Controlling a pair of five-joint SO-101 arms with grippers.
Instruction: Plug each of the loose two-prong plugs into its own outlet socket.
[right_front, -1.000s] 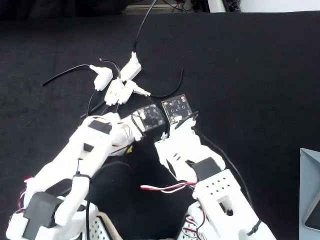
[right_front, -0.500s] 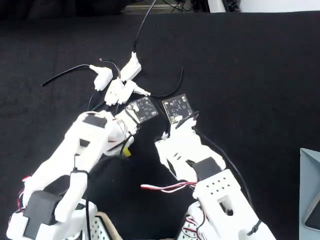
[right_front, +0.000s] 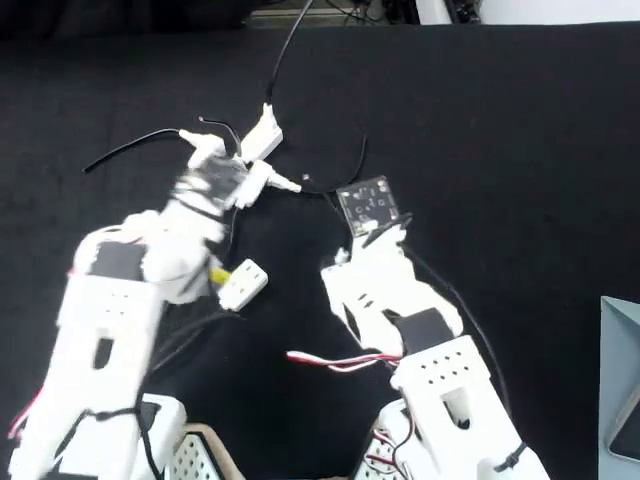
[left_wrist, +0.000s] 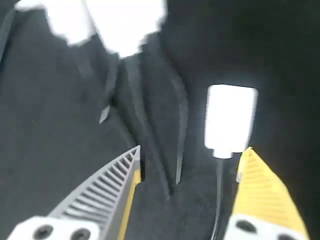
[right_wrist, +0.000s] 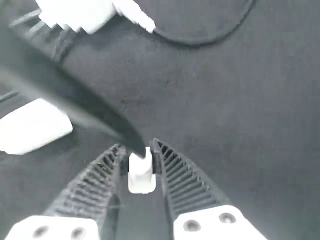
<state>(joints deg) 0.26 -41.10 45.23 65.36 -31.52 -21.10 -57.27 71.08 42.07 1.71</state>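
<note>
Left gripper (left_wrist: 194, 149): jaws stand apart, with nothing between them. A loose white outlet socket lies flat on the black table (right_front: 520, 120), just beyond the tip of the yellow finger (left_wrist: 260, 190) and outside the gap. Its thin cord (left_wrist: 219, 185) runs back alongside that finger. In the high view this socket sits left of the table's middle, toward the near edge, close beside the left arm (right_front: 110, 300). Right gripper (right_wrist: 137, 150): jaws are clamped on a small white plug (right_wrist: 141, 175), seated squarely between the fingertips. A black cord (right_wrist: 60, 92) leads away from it. A cluster of further white plugs (right_front: 262, 138) lies nearer the far edge, left of centre. It is ahead of the right gripper and clear of its jaws.
</note>
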